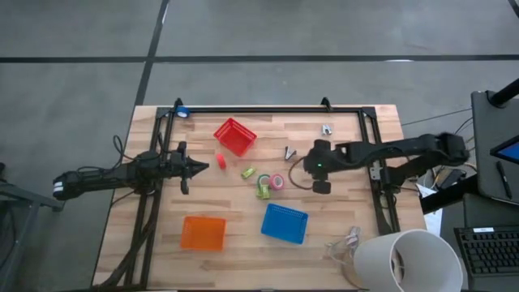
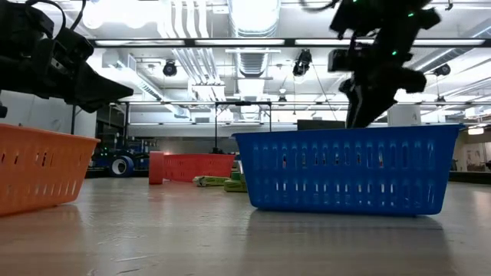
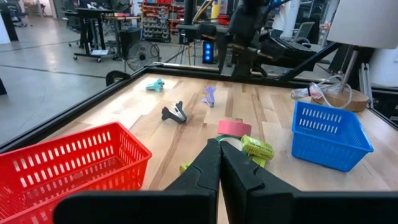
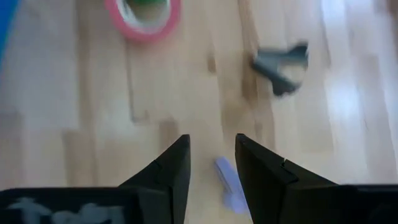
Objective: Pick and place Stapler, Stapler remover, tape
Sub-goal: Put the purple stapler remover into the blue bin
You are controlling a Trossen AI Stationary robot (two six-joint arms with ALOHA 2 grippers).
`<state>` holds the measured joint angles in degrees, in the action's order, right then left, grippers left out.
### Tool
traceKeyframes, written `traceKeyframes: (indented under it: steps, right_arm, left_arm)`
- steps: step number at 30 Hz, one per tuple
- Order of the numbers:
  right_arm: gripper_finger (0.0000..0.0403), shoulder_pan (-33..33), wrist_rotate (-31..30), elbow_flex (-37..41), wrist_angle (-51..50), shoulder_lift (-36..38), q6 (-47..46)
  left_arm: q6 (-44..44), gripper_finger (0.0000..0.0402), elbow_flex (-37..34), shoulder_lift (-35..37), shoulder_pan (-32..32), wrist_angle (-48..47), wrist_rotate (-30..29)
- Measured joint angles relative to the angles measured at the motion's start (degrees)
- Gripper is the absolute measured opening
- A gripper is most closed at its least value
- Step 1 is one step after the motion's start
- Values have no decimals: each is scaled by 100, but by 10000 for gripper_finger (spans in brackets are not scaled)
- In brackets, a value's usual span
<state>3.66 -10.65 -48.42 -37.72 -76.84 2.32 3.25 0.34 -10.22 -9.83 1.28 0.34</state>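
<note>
My right gripper (image 1: 311, 167) (image 4: 211, 163) hangs open above the table, right of the pink-red tape roll (image 1: 277, 182) (image 4: 144, 17). A small purple piece (image 4: 229, 182) lies on the wood below the gap between its fingers. A dark staple remover (image 4: 283, 65) (image 3: 175, 113) lies close by. Green stapler parts (image 1: 248, 173) (image 3: 257, 147) and a green roll (image 1: 263, 191) lie beside the pink roll. A small red piece (image 1: 220, 161) rests by the red basket. My left gripper (image 1: 199, 166) (image 3: 219, 167) is shut, raised over the table's left half and pointing toward these things.
A red basket (image 1: 235, 136) stands toward the far edge, an orange basket (image 1: 203, 233) and a blue basket (image 1: 284, 223) toward the near edge. A pale staple remover (image 1: 327, 129) lies far right. A white lamp shade (image 1: 405, 259) and cables sit at the near right corner.
</note>
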Motion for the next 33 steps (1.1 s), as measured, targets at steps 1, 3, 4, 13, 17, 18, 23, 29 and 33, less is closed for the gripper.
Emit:
traceKeyframes:
  steps: [1, 3, 4, 13, 17, 18, 23, 29, 33]
  right_arm:
    - [124, 58, -5, -108, -127, -158, 85]
    - [129, 143, 0, -293, -322, -475, 217]
    - [133, 178, 27, -383, -385, -631, 287]
    - [170, 267, 53, -999, -1205, -1771, 892]
    - [178, 278, -39, -1115, -1328, -2077, 994]
    - [178, 276, -78, -1137, -1324, -2122, 1016]
    - [172, 291, -233, -1194, -1316, -2213, 1125]
    - [162, 423, -293, -1016, -1324, -2272, 1158]
    - [151, 482, -306, -944, -1289, -2278, 1170]
  left_arm:
    - [0, 10, 0, 0, -2, 0, 0]
    - [0, 10, 0, 0, -2, 0, 1]
    - [0, 10, 0, 0, -2, 0, 2]
    - [0, 10, 0, -4, -1, 0, 0]
    - [0, 10, 0, -4, 0, 0, 0]
    - [0, 10, 0, -4, -2, 0, 0]
    - [0, 10, 0, -4, 0, 0, 0]
    - [1, 10, 0, -4, -2, -2, 1]
    - [0, 10, 0, -4, -1, -2, 1]
